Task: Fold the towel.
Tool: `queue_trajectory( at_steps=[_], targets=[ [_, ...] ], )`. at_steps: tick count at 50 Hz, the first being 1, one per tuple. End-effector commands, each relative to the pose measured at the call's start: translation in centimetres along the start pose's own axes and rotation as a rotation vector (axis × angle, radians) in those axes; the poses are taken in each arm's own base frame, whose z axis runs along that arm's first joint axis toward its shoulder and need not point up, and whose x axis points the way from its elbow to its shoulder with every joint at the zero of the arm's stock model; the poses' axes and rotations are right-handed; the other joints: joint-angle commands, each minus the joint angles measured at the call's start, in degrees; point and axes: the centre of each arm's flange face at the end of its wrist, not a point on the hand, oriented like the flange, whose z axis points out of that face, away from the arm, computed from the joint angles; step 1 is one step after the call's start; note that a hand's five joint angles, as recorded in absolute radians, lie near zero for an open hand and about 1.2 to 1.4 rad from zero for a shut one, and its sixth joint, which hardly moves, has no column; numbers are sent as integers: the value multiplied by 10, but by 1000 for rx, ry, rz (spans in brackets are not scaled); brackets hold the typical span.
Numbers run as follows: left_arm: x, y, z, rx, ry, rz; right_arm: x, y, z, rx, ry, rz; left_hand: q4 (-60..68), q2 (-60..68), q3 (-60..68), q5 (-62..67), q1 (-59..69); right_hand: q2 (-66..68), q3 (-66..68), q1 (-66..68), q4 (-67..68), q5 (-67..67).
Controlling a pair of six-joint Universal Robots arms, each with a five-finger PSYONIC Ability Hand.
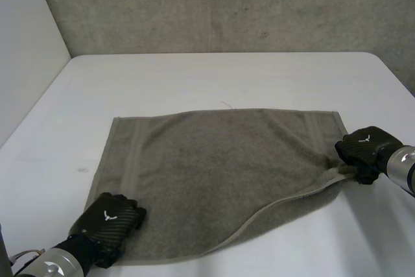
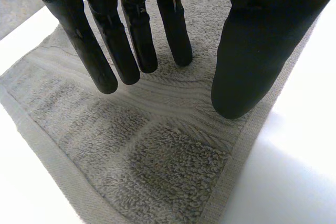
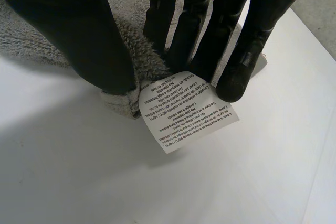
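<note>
Here the towel lies spread on the table, its near right corner pinched between thumb and fingers of the right hand. The near left corner lies free, the left hand's straight fingers over the towel further in. A firm pinch is needed, with the corner carried low.

Towel label print small but legible

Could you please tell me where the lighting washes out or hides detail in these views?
Head view: even light, no glare on the towel. Left wrist view: the white table beside the towel is washed out. Right wrist view: the care label is brightly lit, the right robot hand pinching the towel's corner reads as plain black.
</note>
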Motion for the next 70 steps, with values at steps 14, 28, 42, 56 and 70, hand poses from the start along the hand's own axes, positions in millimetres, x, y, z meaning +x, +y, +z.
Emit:
queue_trajectory(
  at_steps=[14,28,42,56,70],
  targets=[
    [5,3,8,23,12,18,0,0,0,0,0,-1,237,237,237,238,237,128,120,205,112,202],
    [-13,-15,21,133,-75,39,-1,0,0,0,-1,-3,404,404,404,405,404,128,120,205,112,202],
    [-32,-32,39,175,-105,43,10,-15,4,50,34,-12,404,404,404,405,404,128,120,205,112,202],
    [-73,-60,94,219,-139,60,31,-46,35,185,121,174,404,404,404,405,404,128,120,205,112,202],
    [-106,-74,166,288,-177,83,63,-46,91,280,303,247,404,404,404,405,404,128,120,205,112,202]
  ],
)
